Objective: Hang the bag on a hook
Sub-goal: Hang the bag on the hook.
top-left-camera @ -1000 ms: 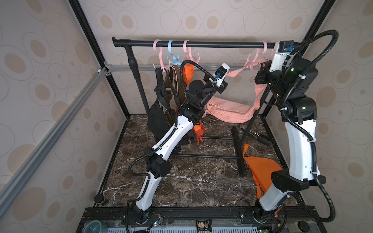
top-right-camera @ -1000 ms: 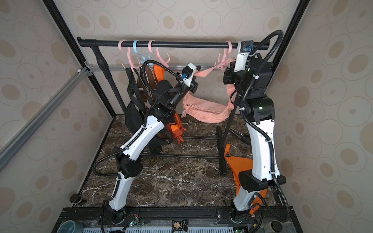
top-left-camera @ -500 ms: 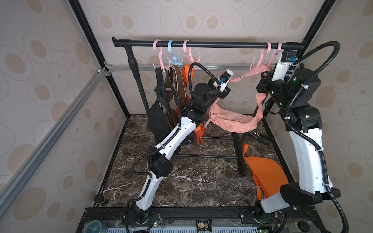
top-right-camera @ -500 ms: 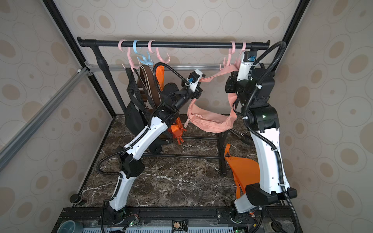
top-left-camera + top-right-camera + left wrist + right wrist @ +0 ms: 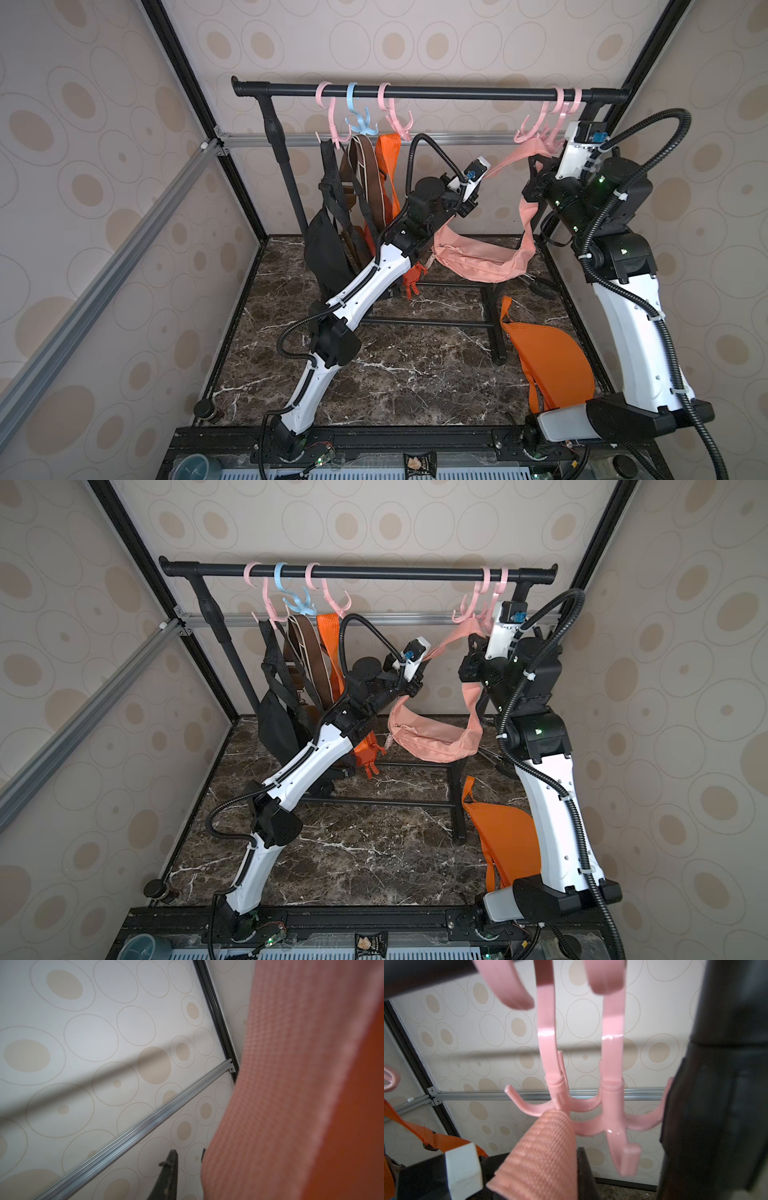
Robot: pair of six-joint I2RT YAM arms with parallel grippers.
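Strap (image 5: 542, 1147) clamped in R gripper (image 5: 539, 160), right by hook (image 5: 529, 1108); L gripper (image 5: 187, 1164) parted, nothing pinched. Risk: letting go w/ strap not seated, slips off, bag (image 5: 478, 259) drops.

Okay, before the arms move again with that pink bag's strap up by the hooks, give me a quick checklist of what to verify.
1. Right gripper shut on the pink strap: ok.
2. Strap over a prong of the pink hook: cannot tell; it meets the prong.
3. Left gripper free of strap: cannot tell; jaws apart, strap alongside.
4. Pink bag off the marble floor: ok.
5. Hook seated on black rail: ok.
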